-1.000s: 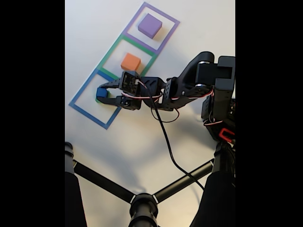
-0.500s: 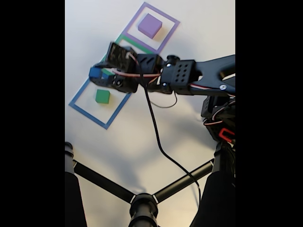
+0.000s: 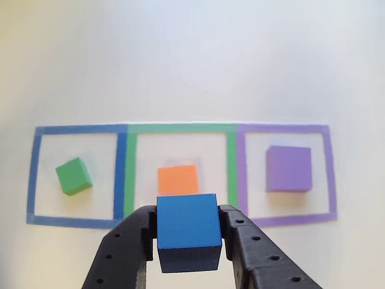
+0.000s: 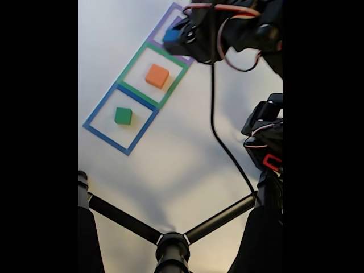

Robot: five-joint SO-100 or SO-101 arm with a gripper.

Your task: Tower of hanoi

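The claw [image 3: 189, 241] is clamped on the blue cube [image 3: 187, 231], one black finger [image 3: 129, 250] on each side, and the cube hangs clear above the white worktop [image 3: 180, 66]. In the other view it sits low in the middle, in front of the orange block [image 3: 178, 179], hiding that block's near edge.

Three tape squares run in a row. The green block [image 3: 74, 176] lies turned at an angle inside the blue outline [image 3: 75, 176], with bare worktop all round it. The orange block rests in the green outline [image 3: 180, 171]. The purple block [image 3: 289, 168] sits square in the purple outline [image 3: 286, 174]. None of the three touches its tape. Beyond the row the worktop is wide open.

In the fixed view the claw [image 4: 173, 35] has swung up to the top of the picture, over the purple outline [image 4: 165, 25]. Half a second ago it was hanging above the green outline [image 4: 151, 74], blue cube already lifted; a second ago it was down on the green block [image 4: 123, 115] in the blue outline [image 4: 120, 118], closing on the cube. The orange block [image 4: 157, 75] was covered by the arm then and is now in plain sight.

The arm blocks the purple block there, and most of its outline. A black cable [image 4: 219, 131] trails down across the open worktop [image 4: 170, 170] towards a black tripod [image 4: 170, 244] at the bottom edge. The fingertips are lost in shadow in that view.
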